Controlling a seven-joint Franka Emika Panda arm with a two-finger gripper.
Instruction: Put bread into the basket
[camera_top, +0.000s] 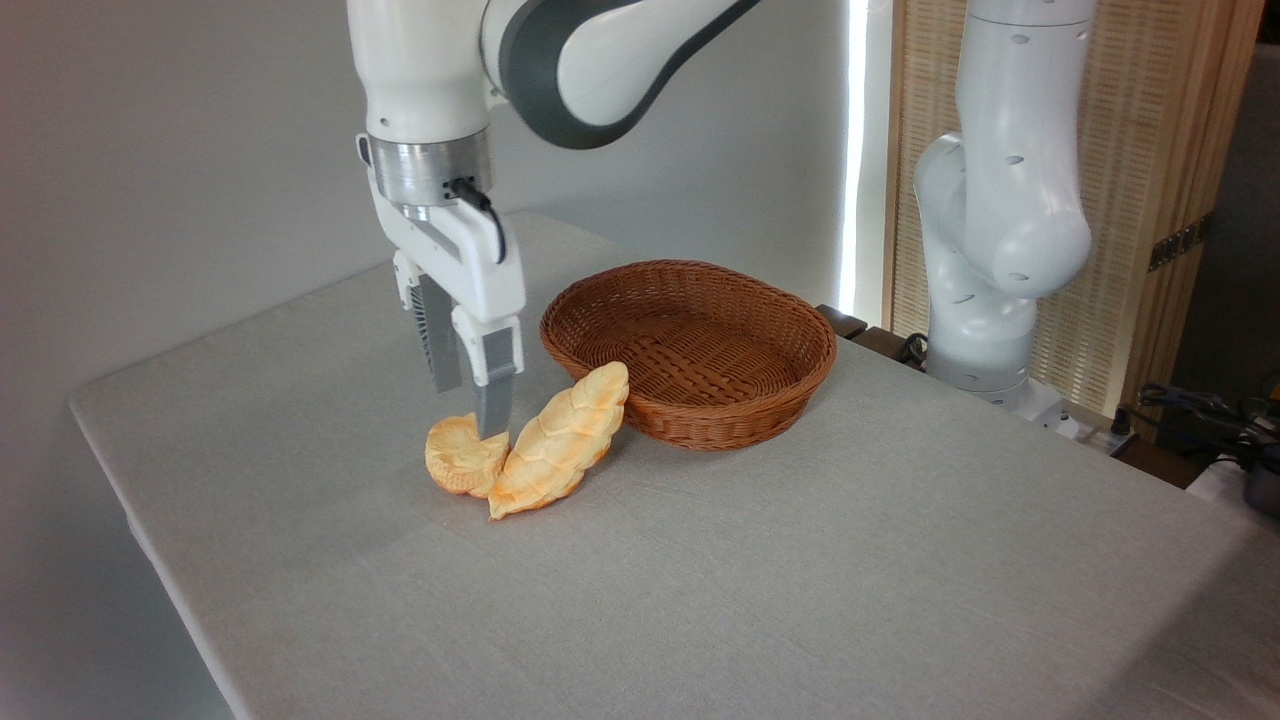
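sitting empty: basket (690, 345) (bread (462, 455) beside loaf (560, 440))

You see the bread (462, 455) touching the braided loaf's (562, 440) left side, the basket (690, 350) just behind-right, toward the table's (800, 590) far edge.

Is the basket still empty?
Yes, the basket shows only bare weave inside, while the bun sits on the table.

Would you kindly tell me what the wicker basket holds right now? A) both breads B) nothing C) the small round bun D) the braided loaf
B: the basket shows only bare weave inside, while the round bun and the braided loaf both lie on the table in front of it.
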